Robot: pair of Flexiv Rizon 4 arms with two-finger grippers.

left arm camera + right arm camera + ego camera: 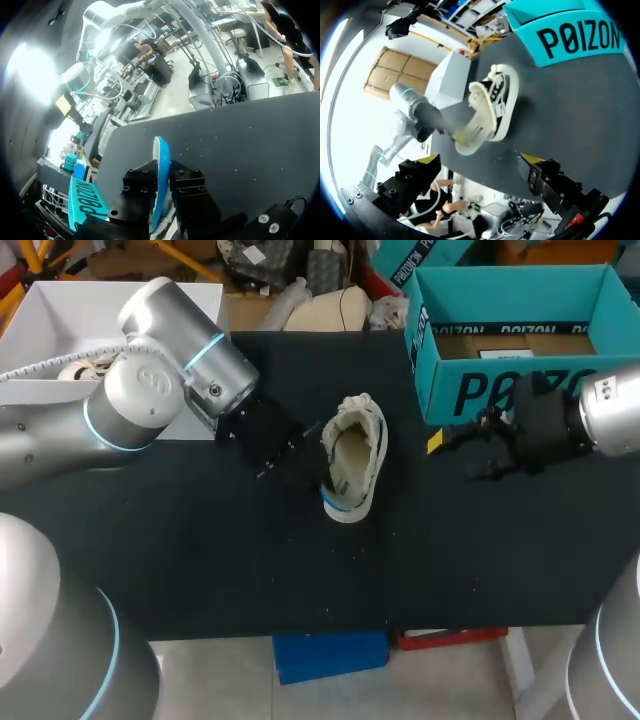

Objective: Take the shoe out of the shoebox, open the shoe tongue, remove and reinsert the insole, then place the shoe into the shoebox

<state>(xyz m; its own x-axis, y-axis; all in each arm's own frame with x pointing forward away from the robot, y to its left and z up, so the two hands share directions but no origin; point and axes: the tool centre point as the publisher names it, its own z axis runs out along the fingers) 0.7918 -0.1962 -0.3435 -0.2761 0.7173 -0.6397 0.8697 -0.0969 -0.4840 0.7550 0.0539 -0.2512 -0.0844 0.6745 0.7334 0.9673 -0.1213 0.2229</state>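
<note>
Shoe [352, 455] out on the worktop [200, 560], beside the shoebox [520, 390], not touching it.
My left end effector [161, 172] is clenched on the shoe's heel edge. My right end effector [481, 160] hangs spread and empty in front of the shoebox. I judge the shoe light and its upper soft; the stiffer sole rim looks the surer hold.

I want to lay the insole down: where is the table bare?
Bare: the broad strip of table between the shoe and the near edge, and the gap between the shoe and the right gripper. Crowded: where the left gripper clamps the insole by the white box, and just before the shoebox.
</note>
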